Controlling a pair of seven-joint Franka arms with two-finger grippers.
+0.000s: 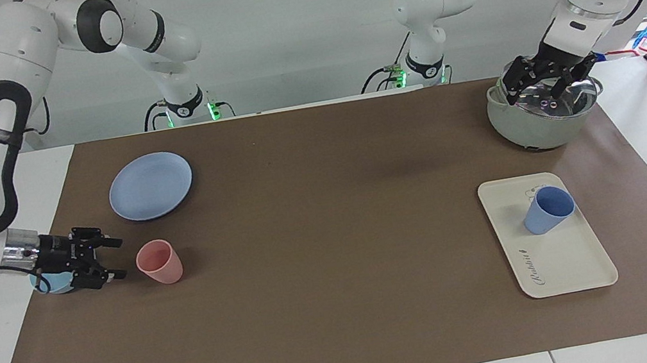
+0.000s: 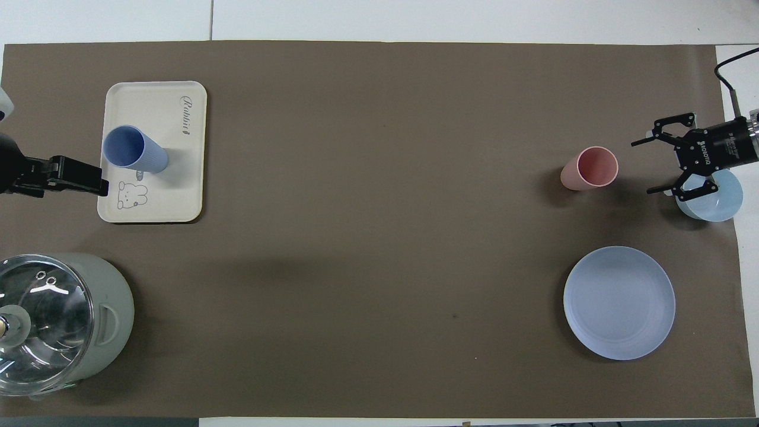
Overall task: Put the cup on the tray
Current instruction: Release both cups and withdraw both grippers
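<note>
While the pot (image 1: 540, 111) sits nearest the robots at the left arm's end of the table (image 1: 343, 308), the left pincer (image 1: 549, 79) hangs spread wide over the tray's edge. Next out lies the plate (image 1: 150, 185), with the pink cup (image 1: 160, 262) at its 6 o'clock. Beside that cup the right pincer (image 1: 105, 260) gapes empty over a bowl (image 2: 714, 198). Farthest out, the cup (image 1: 547, 209) stands upright on the tray (image 1: 563, 260).

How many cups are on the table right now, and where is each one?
2. The periwinkle-blue cup stands upright on the cream tray at the left arm's end. The pink cup stands on the brown mat at the right arm's end, beside the light-blue bowl.
</note>
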